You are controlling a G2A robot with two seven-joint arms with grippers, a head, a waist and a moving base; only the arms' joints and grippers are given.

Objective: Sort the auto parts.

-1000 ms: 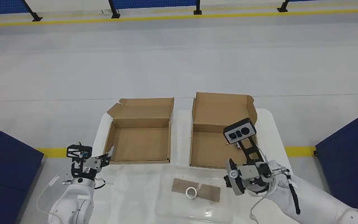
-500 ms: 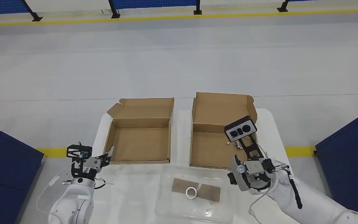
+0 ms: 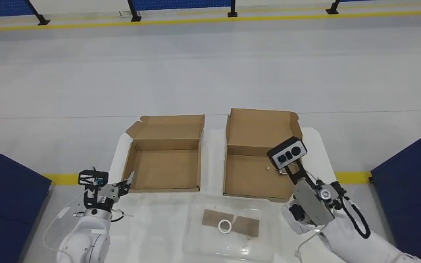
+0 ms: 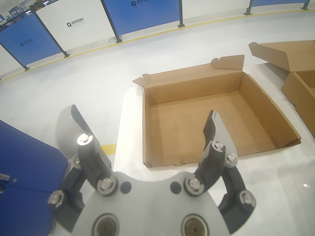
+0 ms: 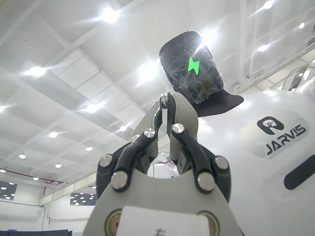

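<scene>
The sorting looks barely begun. Two open cardboard boxes sit side by side toward the far edge of the bench (image 3: pixel 212 164). The left box (image 3: pixel 164 169) holds no part that I can make out, and the right box (image 3: pixel 247 177) has a small pale piece (image 3: pixel 268 168) and a few shiny metal parts on its floor, too small to name. A clear tray (image 3: pixel 197 238) sits at the middle of the near edge, and in it a white ring (image 3: pixel 225 226) lies on a strip of cardboard (image 3: pixel 242 224), not yet sorted. The left gripper (image 4: pixel 142 114) hangs at the bench's near left corner, just beside the left box, its fingers spread wide with nothing between them. The right gripper (image 5: pixel 164 101) is near the right edge, beside the right box, turned upward with its fingers pressed together. There is a small metallic glint at the tips, but I cannot tell whether it is a part. By my judgement, at least the ring is left to place.
</scene>
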